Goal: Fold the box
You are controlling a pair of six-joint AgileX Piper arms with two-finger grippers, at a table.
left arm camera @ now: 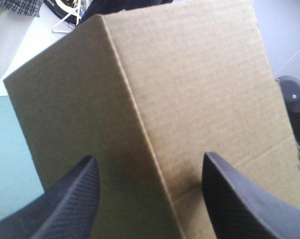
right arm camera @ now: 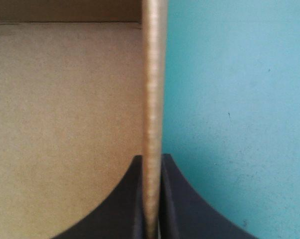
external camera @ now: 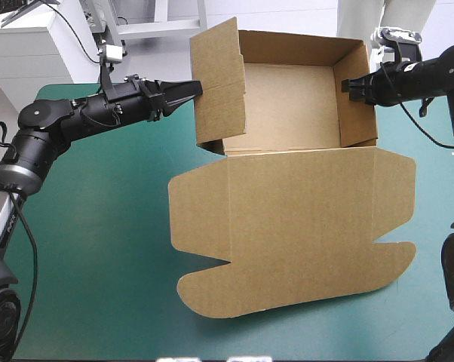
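Box (external camera: 287, 173): brown, on the table's far half; an open tray with walls raised, lid flat toward the near edge.
Right gripper (right arm camera: 151, 158): fingers (right arm camera: 182, 204) clamped on the right wall, apparently to steady it.
Left gripper (left arm camera: 149, 162): fingers spread wide at the left wall's outer face, likely pressing it inward.
Surface: teal-green cover (external camera: 99, 249), flat; box may slide.

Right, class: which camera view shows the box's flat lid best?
The high view: the lid lies flat on the table, its whole outline visible. The left wrist view shows only a raised side wall; the right wrist view only a wall edge in the right gripper.
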